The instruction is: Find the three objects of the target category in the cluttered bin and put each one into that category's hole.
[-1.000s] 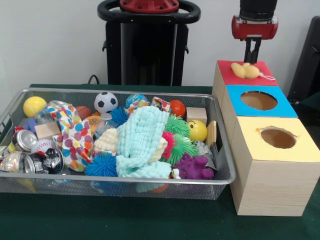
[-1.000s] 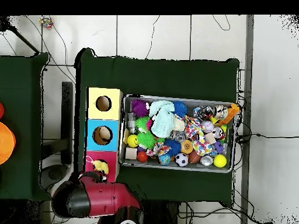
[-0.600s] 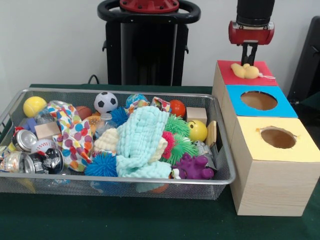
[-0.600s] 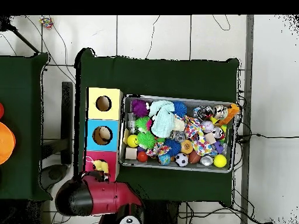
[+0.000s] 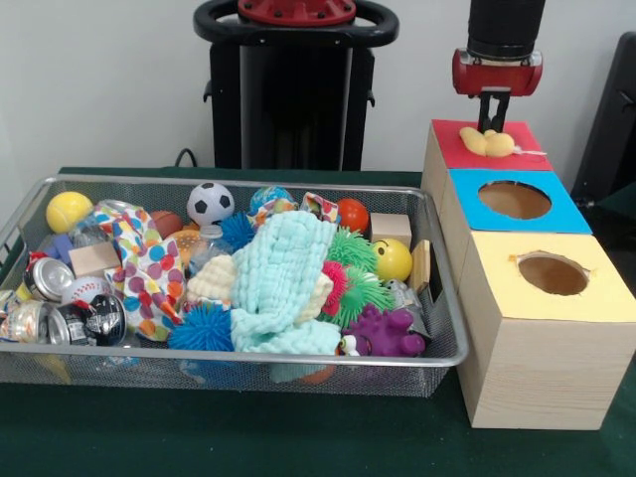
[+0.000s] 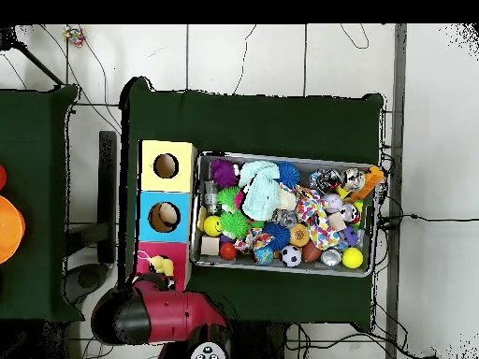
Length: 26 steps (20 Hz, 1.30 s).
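On the red box: location: a yellow plush toy is seen lying across the top of the red box, over where its hole would be; it is not yet dropped through.
Gripper: the gripper is held down against the toy, pressing on it; its dark fingers are seen close together, a narrow gap at most, with nothing between them.
Other boxes: the blue box and the yellow box are seen with open round holes.
Bin: the wire bin is packed with balls, cans and cloth; a mint cloth is draped over the middle.
Handling: the toy is judged light, soft and compressible, unlikely to slip or break.
Hold: its bulging middle is judged the best place to be pinched or pressed.
Risk: a thin cord trailing from it may be snagged on the rim.
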Tool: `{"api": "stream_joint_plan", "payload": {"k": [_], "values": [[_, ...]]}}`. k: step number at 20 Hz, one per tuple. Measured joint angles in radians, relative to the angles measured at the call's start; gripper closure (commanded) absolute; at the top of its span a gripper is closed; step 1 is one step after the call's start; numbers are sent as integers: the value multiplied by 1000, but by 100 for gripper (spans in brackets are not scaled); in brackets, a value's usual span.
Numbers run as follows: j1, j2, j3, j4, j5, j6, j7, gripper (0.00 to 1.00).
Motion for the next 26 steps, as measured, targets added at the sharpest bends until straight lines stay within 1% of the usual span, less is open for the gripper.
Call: {"api": "stream_joint_plan", "payload": {"k": [13, 17, 26], "values": [[-14, -7, 0, 0, 0, 6, 0, 100], [-25, -24, 1, 0, 0, 43, 0, 100], [-39, -44, 1, 0, 0, 76, 0, 100]]}}
